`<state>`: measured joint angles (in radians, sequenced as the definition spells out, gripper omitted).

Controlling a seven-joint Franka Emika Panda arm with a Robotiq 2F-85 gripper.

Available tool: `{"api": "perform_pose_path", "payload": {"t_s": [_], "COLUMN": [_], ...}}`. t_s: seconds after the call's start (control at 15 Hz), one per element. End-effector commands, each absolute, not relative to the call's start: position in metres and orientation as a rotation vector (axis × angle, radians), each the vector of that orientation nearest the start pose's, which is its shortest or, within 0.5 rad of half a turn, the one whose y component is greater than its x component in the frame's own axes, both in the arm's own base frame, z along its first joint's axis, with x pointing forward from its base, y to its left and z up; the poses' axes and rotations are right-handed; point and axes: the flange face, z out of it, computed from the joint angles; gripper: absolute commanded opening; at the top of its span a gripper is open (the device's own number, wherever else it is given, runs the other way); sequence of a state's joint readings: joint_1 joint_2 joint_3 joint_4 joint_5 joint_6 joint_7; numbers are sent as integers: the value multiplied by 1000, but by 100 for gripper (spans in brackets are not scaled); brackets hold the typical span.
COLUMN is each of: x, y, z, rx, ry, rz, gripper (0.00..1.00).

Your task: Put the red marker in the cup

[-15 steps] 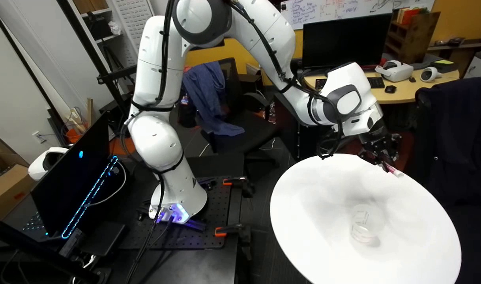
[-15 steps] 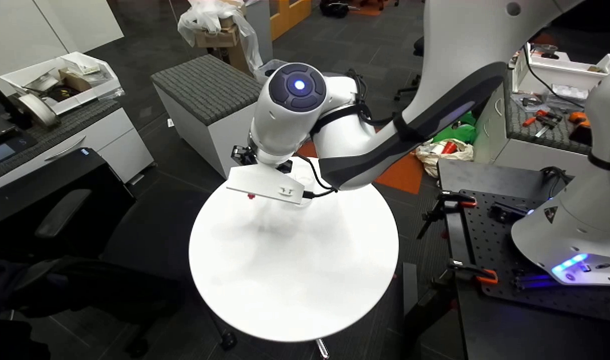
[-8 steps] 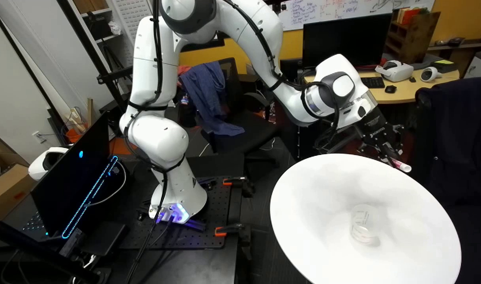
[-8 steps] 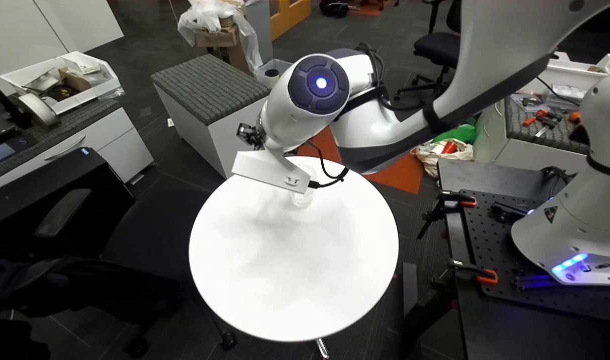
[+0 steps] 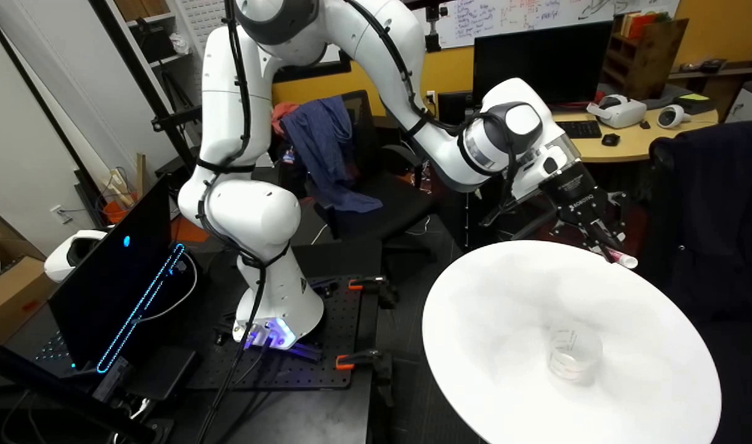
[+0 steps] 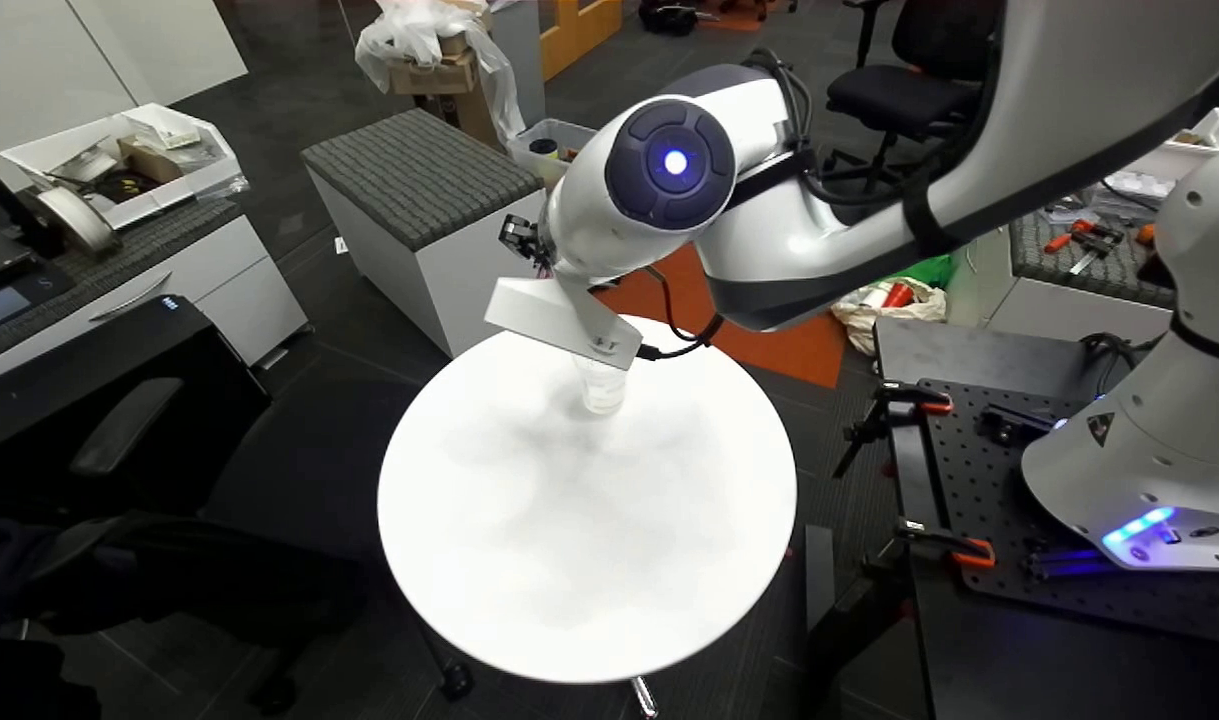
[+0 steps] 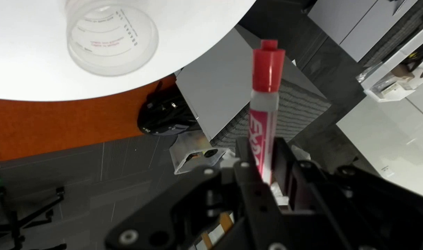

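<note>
Gripping the red marker, the gripper in the wrist view shows past the white table, the clear cup well apart; in an exterior view dark cloth hangs beyond the table's edge; in an exterior view a white plate partly hides the cup, the table spreading wide.

In the wrist view I have the red marker with a bright red cap, a white barrel and a pink label in pale lettering. The fingers I drive are black. The cup is clear, printed in grey and red with fine curved lines. My worktop is white; beyond its edge I see an orange floor panel and dark grey carpet. The arm is white with dark grey parts, the cabinet top wavy-striped grey.
</note>
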<state>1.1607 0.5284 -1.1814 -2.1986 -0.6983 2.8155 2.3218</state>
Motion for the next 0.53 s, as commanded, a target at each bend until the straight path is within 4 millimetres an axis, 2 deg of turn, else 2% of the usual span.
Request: {"api": "perform_pose_path", "payload": {"t_s": [0.0, 0.47], "x": [567, 558], "y": [30, 4], "z": [311, 307], "rx": [-2094, -2152], "ry": [2195, 2440], "rz": [-1363, -1391], "gripper": [5, 5]}}
